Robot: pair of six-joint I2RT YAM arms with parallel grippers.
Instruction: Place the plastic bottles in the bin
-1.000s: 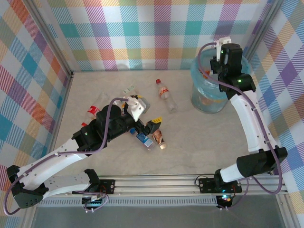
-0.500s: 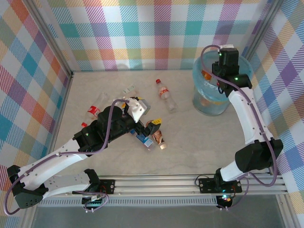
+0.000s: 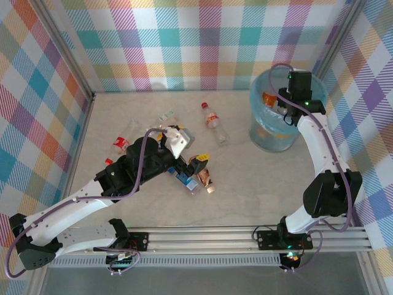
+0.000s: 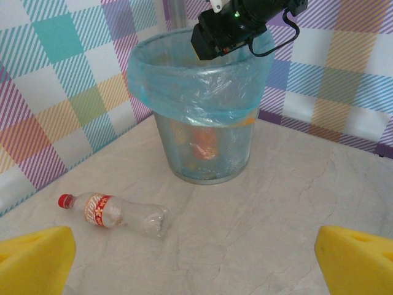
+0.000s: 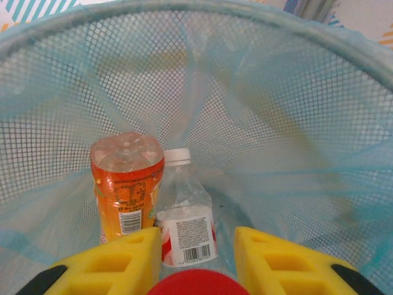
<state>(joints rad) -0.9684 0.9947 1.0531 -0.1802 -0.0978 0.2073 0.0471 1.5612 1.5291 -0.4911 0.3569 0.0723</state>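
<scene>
Right gripper (image 5: 198, 241) hangs over the bin (image 3: 264, 138), fingers narrow, grip unclear. Best let go straight down, clear of the rim. Left gripper (image 4: 193, 241) gapes wide.

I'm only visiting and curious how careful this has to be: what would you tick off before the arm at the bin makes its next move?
1. Right gripper above the bin opening: ok.
2. Bin upright, bag in place: ok.
3. Right gripper's load released: cannot tell; a red object sits between its fingers.
4. Left gripper open: ok.
5. Table cleared of bottles: not ok; a red-capped bottle lies on it.
</scene>
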